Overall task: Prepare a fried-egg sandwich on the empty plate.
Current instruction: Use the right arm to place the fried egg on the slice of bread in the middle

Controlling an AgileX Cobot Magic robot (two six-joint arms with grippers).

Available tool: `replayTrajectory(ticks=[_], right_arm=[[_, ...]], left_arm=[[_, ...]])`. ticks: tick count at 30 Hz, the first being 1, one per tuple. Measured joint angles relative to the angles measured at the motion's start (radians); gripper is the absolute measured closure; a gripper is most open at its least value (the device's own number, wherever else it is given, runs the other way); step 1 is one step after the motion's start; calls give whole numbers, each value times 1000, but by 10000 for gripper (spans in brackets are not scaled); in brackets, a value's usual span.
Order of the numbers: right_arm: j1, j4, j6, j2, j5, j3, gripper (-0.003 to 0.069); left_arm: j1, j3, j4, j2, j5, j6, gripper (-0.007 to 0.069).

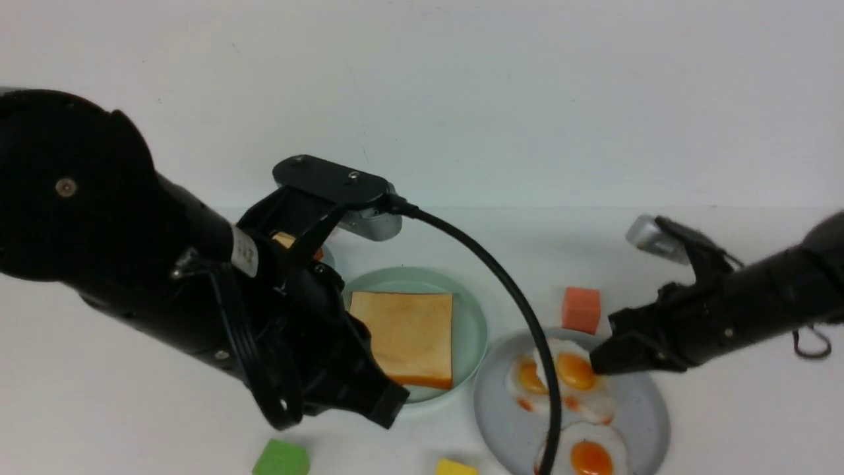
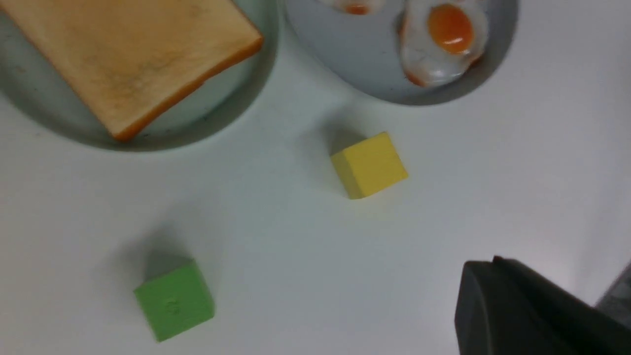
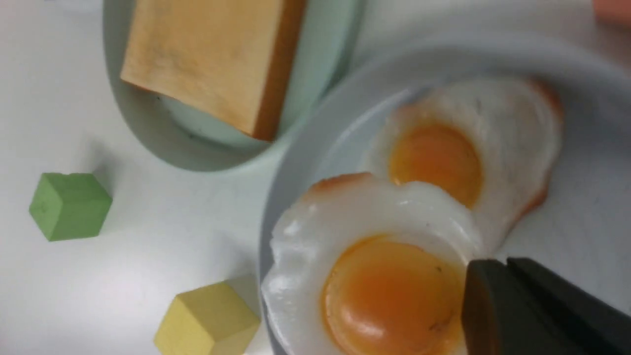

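One toast slice (image 1: pixel 409 336) lies flat on the pale mint-green empty plate (image 1: pixel 472 323), also in the left wrist view (image 2: pixel 133 59). To its right, a grey-blue plate (image 1: pixel 649 415) carries three fried eggs. My right gripper (image 1: pixel 597 366) is lifting the rear egg (image 1: pixel 575 371). Its fingers (image 3: pixel 498 305) are pressed together on that egg's white edge (image 3: pixel 389 291), which overlaps a second egg (image 3: pixel 443 153). My left gripper (image 1: pixel 389 406) hangs shut and holds nothing, just in front of the mint plate's near left rim; its dark tip (image 2: pixel 475 281) shows above bare table.
A green cube (image 1: pixel 280 458) and a yellow cube (image 1: pixel 455 468) sit by the table's front edge, and an orange cube (image 1: pixel 581 309) stands behind the grey plate. The left arm's cable (image 1: pixel 521 310) arcs over the egg plate. A bit of toast (image 1: pixel 285 239) shows behind the left arm.
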Motion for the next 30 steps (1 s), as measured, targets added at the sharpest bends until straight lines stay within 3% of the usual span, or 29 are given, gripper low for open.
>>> replayTrajectory(ticks=[4,6,7,9,12,18,23,27,30], right_arm=[[125,-268,270,-14,-1,-149,636],[163,-314,318,-9,-1,-190,636],[220,-399,414,9,-1,-257,636],[282,-455,488,47,-8,-346,634],[345,-478,528,127,-9,-483,634],[382,-470,540,312,-17,-664,634],[386,-422,541,438,-70,-721,629],[387,-388,542,493,-92,-723,599],[387,-383,543,502,-90,-723,535]], left_arm=[[0,0,168,0,13,-125,633],[0,0,197,0,23,-152,633],[0,0,251,0,41,-183,633],[0,0,279,0,62,-201,633],[0,0,287,0,82,-207,633],[2,10,312,-37,95,-212,633],[85,51,292,-95,92,-204,633],[193,104,190,-105,83,-146,633],[251,144,84,-105,42,-93,633]])
